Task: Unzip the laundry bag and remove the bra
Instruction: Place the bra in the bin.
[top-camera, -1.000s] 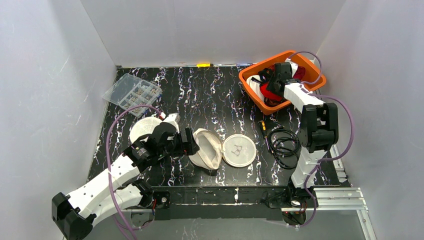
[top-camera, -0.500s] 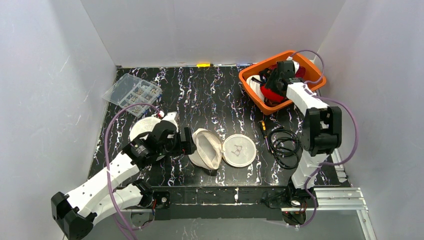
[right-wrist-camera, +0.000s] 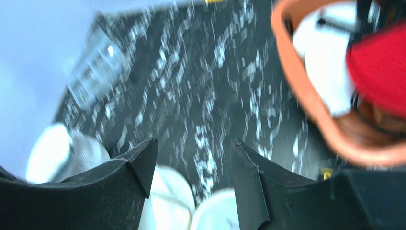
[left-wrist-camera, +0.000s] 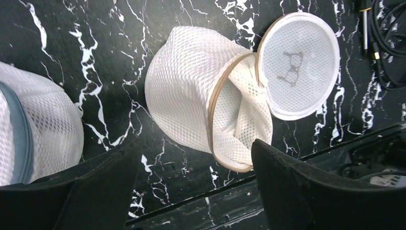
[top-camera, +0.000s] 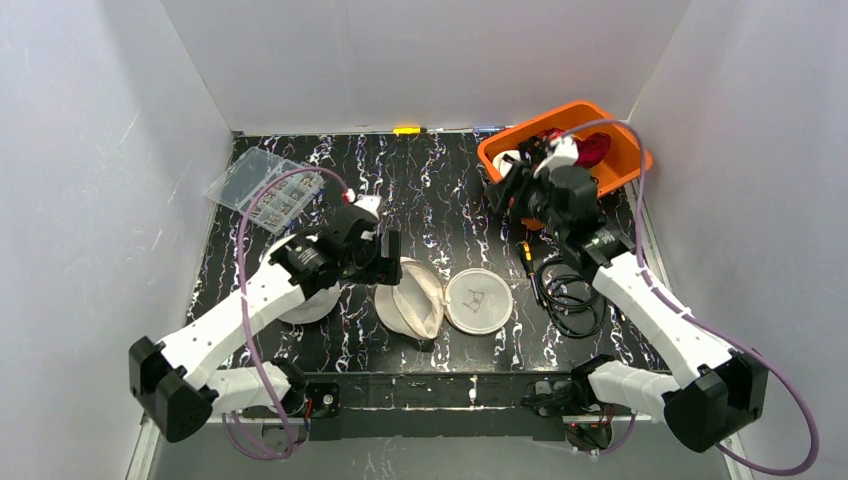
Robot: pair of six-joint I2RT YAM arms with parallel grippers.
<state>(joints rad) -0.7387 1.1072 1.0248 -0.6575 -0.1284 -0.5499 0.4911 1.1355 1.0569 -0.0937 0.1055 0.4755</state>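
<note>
The white mesh laundry bag (top-camera: 412, 298) lies unzipped on the black marble table, its round lid (top-camera: 478, 300) folded flat to the right. The left wrist view looks into the slack open mouth of the bag (left-wrist-camera: 210, 100), and nothing shows inside. A red garment (top-camera: 592, 150), apparently the bra, lies in the orange bin (top-camera: 500, 165); it is blurred in the right wrist view (right-wrist-camera: 378, 72). My left gripper (top-camera: 388, 258) (left-wrist-camera: 191, 191) hangs open above the bag's left side. My right gripper (top-camera: 503, 195) (right-wrist-camera: 194, 143) is open and empty, left of the bin.
A second mesh bag (top-camera: 300, 300) (left-wrist-camera: 33, 129) with a grey zip lies under my left arm. White cloth (right-wrist-camera: 325, 72) shares the bin. A clear organiser box (top-camera: 265, 185) sits at the back left. A black cable coil (top-camera: 565, 285) and a small screwdriver (top-camera: 525, 255) lie right of the lid.
My right gripper has lifted out of the orange bin and swung left towards the table's middle. My left arm has risen and shifted slightly back over the bag's left side.
</note>
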